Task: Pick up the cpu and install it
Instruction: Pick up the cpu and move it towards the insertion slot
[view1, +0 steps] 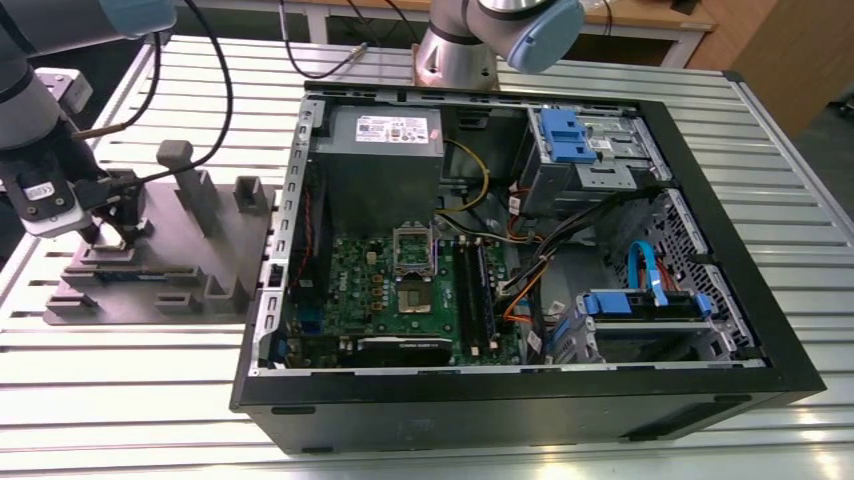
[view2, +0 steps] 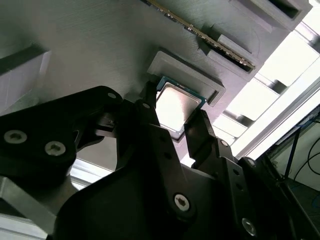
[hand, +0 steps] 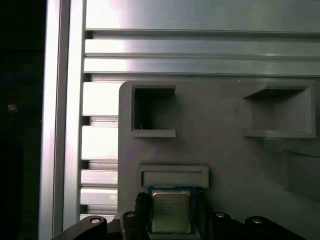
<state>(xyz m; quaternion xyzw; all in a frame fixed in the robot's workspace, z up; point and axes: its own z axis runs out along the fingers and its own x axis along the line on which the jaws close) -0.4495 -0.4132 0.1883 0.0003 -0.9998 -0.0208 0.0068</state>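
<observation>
Slatted aluminium table (view1: 134, 400) carried an open black computer case (view1: 534, 405), open side up. Just beside it, at the exterior view's left, stood a grey stepped fixture block (view1: 200, 255) with rectangular pockets (hand: 152, 112). Inside the case were a grey power-supply box (view1: 380, 150), a green motherboard (view1: 354, 290) with a dark metal-framed socket (view1: 411, 250), upright black memory sticks (view1: 474, 290) next to the socket, blue drive brackets (view1: 567, 135) and loose cables (view1: 527, 290).
</observation>
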